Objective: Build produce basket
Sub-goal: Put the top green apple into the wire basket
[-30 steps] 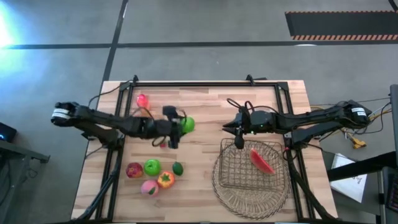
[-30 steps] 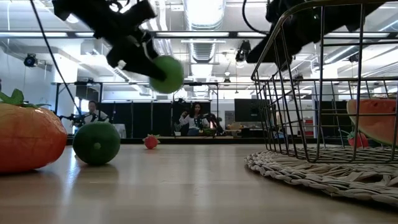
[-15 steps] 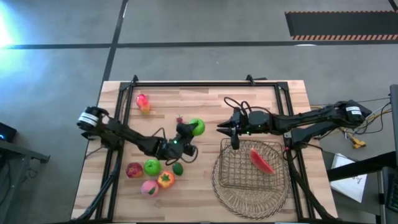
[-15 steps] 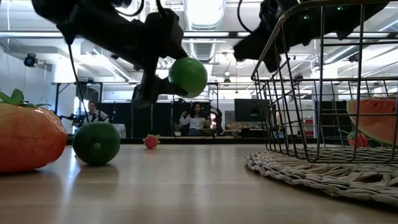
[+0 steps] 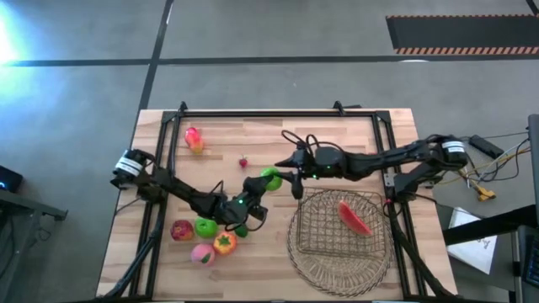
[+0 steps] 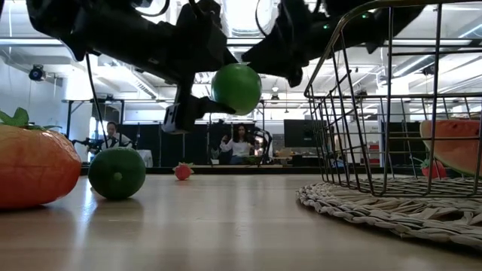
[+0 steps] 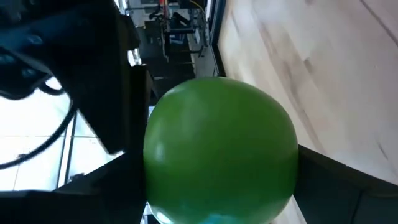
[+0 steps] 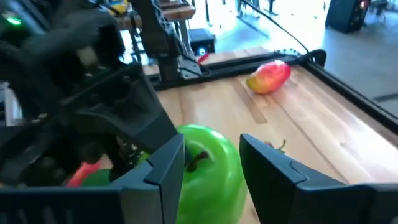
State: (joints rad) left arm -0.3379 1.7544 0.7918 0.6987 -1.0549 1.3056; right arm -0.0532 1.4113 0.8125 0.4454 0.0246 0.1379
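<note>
A round green apple (image 5: 270,178) hangs in the air over the table's middle, shut in my left gripper (image 5: 261,184), which reaches in from the left. My right gripper (image 5: 293,174) is open just to the apple's right; in the right wrist view its fingers (image 8: 163,167) stand on either side of the apple (image 8: 208,169). The copper wire basket (image 5: 313,220) sits on a round woven mat (image 5: 337,271) at the right near side, with a red watermelon slice (image 5: 354,216) inside. More produce (image 5: 205,236) lies at the left near side. My left gripper pinches the green apple between its two fingers, one on each side (image 7: 155,155). The fingers come slanting from the table's left near side. The apple (image 6: 236,88) is lifted clear of the table. My right gripper's open fingers flank the apple; whether they touch it I cannot tell.
Near the left edge lie a red apple (image 5: 181,230), a green apple (image 5: 205,225), a small green fruit (image 5: 241,227), a pink peach (image 5: 202,253) and an orange one (image 5: 223,243). A pink-yellow fruit (image 5: 193,137) and a tiny red berry (image 5: 242,162) lie toward the far side.
My left gripper has carried the green apple toward the table's right and a little toward the near edge, and its arm has swung nearer. My right gripper has moved left from over the basket's corner toward the apple until its fingers flank it.
</note>
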